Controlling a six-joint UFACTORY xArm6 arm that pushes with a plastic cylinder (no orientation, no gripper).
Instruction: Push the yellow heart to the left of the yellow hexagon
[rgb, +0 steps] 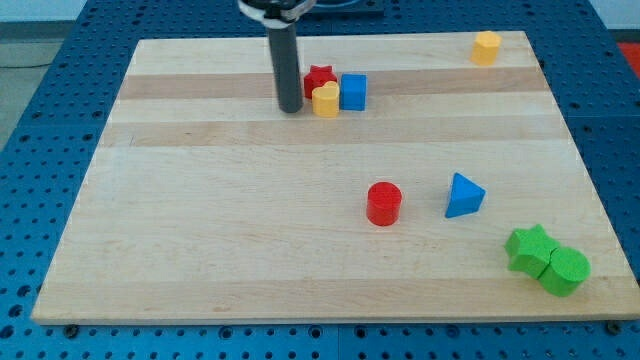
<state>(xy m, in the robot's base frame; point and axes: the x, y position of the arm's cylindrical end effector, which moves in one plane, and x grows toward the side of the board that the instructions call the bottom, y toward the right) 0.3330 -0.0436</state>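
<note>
My tip (291, 108), a bare rod end with no fingers to open or close, rests in the upper middle just left of the yellow heart (326, 100), which touches the red star (318, 78) and blue cube (353, 91), while the yellow hexagon (486, 47) sits far off at upper right.

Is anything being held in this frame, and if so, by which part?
Nothing is held. My tip rests on the wooden board just left of the yellow heart block.
</note>
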